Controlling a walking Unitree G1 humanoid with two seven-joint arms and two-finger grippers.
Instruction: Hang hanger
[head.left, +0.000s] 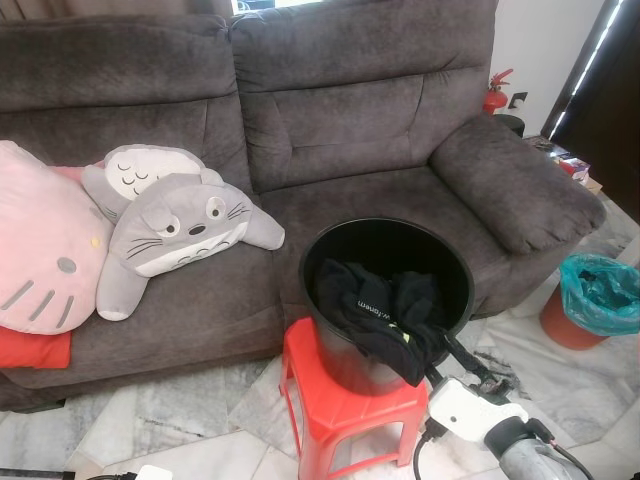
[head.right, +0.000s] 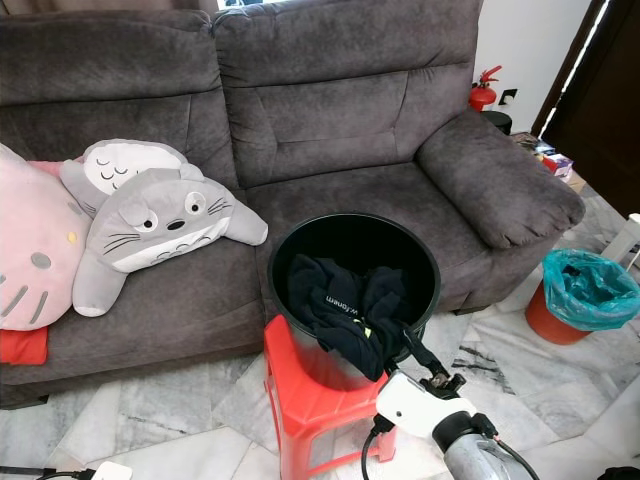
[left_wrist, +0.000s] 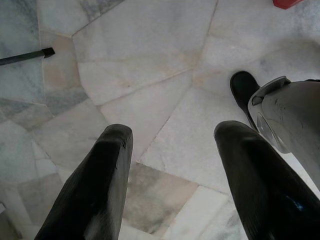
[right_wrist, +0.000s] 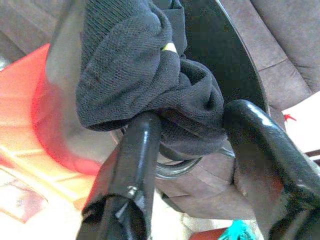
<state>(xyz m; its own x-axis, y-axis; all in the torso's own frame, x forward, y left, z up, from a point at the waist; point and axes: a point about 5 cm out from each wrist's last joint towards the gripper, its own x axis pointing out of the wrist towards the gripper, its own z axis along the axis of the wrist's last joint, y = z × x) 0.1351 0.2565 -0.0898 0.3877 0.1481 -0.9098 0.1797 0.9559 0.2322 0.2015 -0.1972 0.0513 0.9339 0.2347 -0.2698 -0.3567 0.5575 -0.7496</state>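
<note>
Right wrist view, right pincer (right_wrist: 190, 135) fingers astride black garment (right_wrist: 145, 75), lettering unreadable

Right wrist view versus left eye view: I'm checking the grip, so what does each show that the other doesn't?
The right wrist view alone shows the right gripper close up, its fingers spread around a fold of the black garment. The left eye view alone shows the plush toys and the pink cushion. Both show the garment draped over the black bucket's rim, the red stool and the grey sofa.
</note>
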